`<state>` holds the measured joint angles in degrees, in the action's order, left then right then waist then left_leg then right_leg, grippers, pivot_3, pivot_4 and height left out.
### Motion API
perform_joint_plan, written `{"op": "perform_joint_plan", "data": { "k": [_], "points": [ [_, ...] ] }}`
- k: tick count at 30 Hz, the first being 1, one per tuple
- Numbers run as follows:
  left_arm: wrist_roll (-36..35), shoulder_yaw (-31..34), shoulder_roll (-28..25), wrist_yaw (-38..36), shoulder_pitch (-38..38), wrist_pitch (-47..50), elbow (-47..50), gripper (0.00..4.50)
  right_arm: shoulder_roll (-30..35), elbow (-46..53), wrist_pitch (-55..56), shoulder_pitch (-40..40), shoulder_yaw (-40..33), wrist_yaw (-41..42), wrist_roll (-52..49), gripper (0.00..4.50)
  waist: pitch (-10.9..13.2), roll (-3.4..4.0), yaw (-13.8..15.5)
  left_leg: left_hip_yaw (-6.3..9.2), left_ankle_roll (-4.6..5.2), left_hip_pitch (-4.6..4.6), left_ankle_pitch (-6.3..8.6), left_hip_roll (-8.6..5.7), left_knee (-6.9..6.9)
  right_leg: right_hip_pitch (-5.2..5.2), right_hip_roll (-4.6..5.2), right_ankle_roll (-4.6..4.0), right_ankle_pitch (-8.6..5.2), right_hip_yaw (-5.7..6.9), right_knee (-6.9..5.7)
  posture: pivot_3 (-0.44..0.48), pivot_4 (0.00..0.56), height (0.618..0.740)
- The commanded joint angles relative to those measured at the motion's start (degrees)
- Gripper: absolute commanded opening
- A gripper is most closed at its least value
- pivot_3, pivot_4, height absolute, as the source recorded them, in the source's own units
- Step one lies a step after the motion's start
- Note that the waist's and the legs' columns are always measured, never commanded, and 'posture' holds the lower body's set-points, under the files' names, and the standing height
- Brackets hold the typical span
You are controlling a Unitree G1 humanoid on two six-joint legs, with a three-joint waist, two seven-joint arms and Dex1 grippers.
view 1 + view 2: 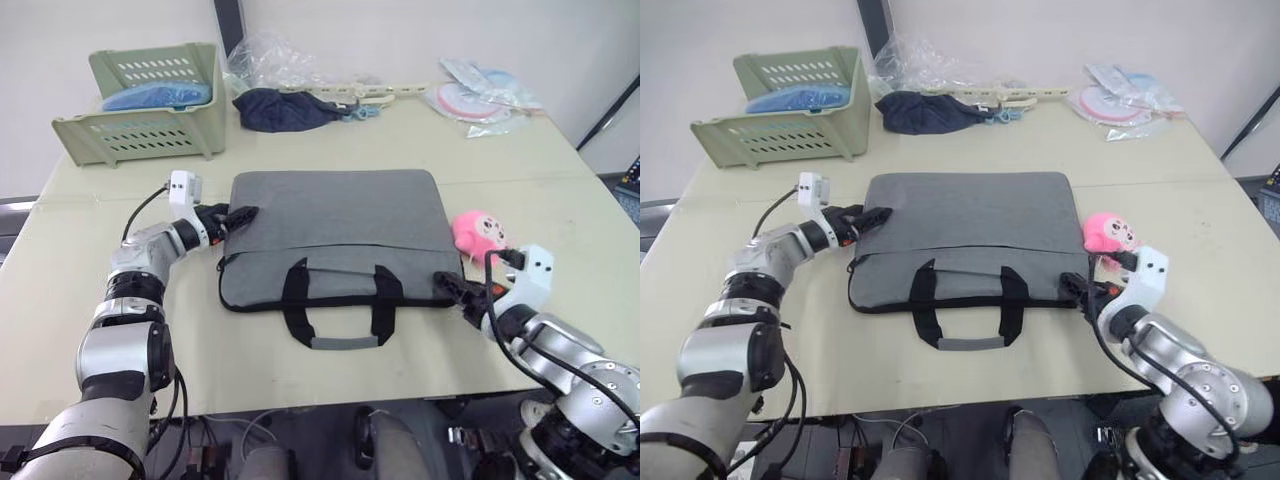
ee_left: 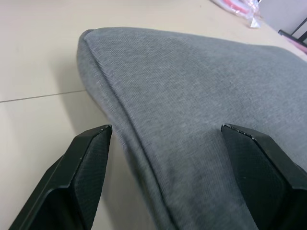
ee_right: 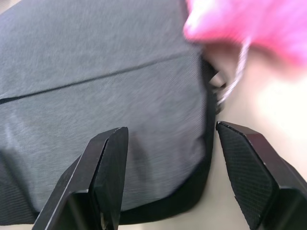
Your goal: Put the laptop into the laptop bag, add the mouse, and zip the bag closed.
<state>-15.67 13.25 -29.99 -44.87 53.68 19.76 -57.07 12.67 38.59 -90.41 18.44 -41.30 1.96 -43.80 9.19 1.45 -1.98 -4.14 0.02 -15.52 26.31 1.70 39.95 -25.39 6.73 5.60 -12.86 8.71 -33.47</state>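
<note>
Beige worktop [image 1: 330, 370] carries the flat grey fabric laptop bag [image 1: 335, 225], long axis crosswise. I see both fingers open: left gripper [image 1: 238, 217] straddles its left edge, right gripper [image 1: 452, 289] its right corner.

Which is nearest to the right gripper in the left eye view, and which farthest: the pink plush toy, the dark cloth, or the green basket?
From the right gripper, jaws open at the grey bag's right corner:
1. Pink plush toy, just beyond it.
2. Dark cloth, far side, middle.
3. Green basket, far left corner.
</note>
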Motion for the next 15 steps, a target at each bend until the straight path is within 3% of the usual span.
{"op": "perform_joint_plan", "data": {
  "k": [1,7,10,15],
  "points": [
    [-1.61,1.82,-3.0,-0.13,-1.73,2.95,6.67,3.93,4.8,3.18,-1.37,0.7,-2.11,4.32,-2.94,3.25,0.02,-0.03,-0.04,0.0,0.0,0.0,0.0,0.01,0.0,-0.01,0.0,0.0,0.0,0.0,0.0,0.0,0.15,0.74],
    [-4.67,4.59,-8.86,-0.29,-7.0,10.97,20.56,3.93,20.14,2.28,-0.57,-0.5,-1.27,14.68,-7.54,3.25,0.15,-0.2,0.19,0.0,0.0,-0.02,0.0,0.01,0.02,-0.02,0.01,0.0,0.0,-0.01,0.02,0.0,0.15,0.74],
    [-8.27,5.79,-14.5,-5.85,-8.97,15.91,29.91,3.93,34.0,-3.8,4.98,2.58,0.59,23.35,-7.65,3.25,0.35,-0.33,0.31,-0.01,0.0,-0.08,0.0,0.0,0.03,-0.04,0.03,0.0,0.0,-0.03,0.06,0.0,0.15,0.74],
    [-12.78,4.61,-22.74,-14.73,-12.26,22.16,41.42,3.93,49.91,-11.43,15.81,2.96,6.41,36.77,-5.69,3.25,0.44,-0.47,0.44,0.02,-0.03,-0.11,0.02,0.04,-0.03,-0.03,0.0,-0.04,-0.03,0.03,0.09,0.0,0.15,0.74]
  ]
}}
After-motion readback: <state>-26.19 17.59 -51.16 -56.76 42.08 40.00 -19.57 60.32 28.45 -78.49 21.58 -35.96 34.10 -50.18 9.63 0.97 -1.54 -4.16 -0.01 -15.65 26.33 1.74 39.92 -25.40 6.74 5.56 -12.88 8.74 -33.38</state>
